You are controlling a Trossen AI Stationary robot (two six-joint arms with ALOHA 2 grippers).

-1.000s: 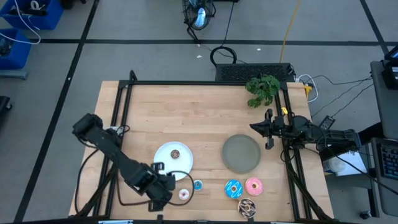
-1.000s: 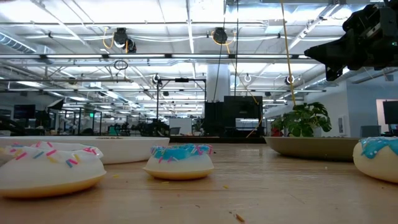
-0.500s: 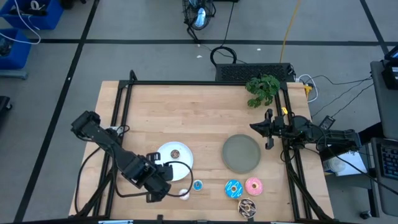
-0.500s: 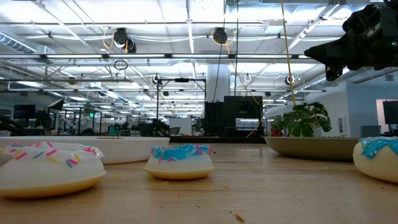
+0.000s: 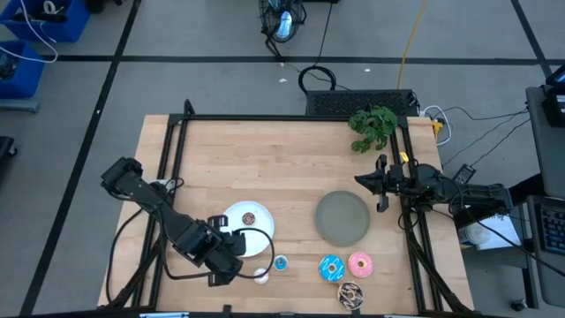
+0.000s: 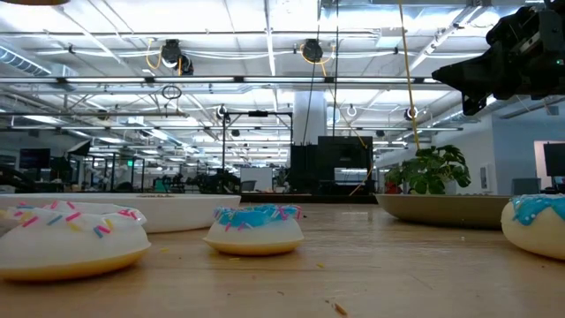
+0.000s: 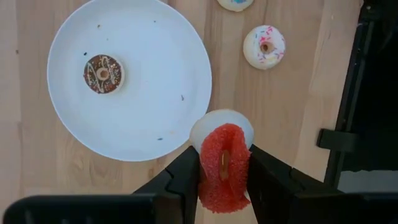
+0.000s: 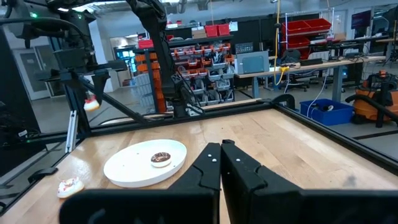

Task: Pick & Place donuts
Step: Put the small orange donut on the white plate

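Wooden counter [image 5: 282, 168]: left pincer [image 7: 224, 163] clamped on red donut [image 7: 222, 167] held on edge, white plate [image 7: 74, 124] just ahead of it, slightly off to one side; right pincer [image 8: 220, 152] together, well apart.

Bright, even overhead ceiling light, soft shadows, glare off the white plate [image 7: 74, 130], nearest low-view donuts blurred.
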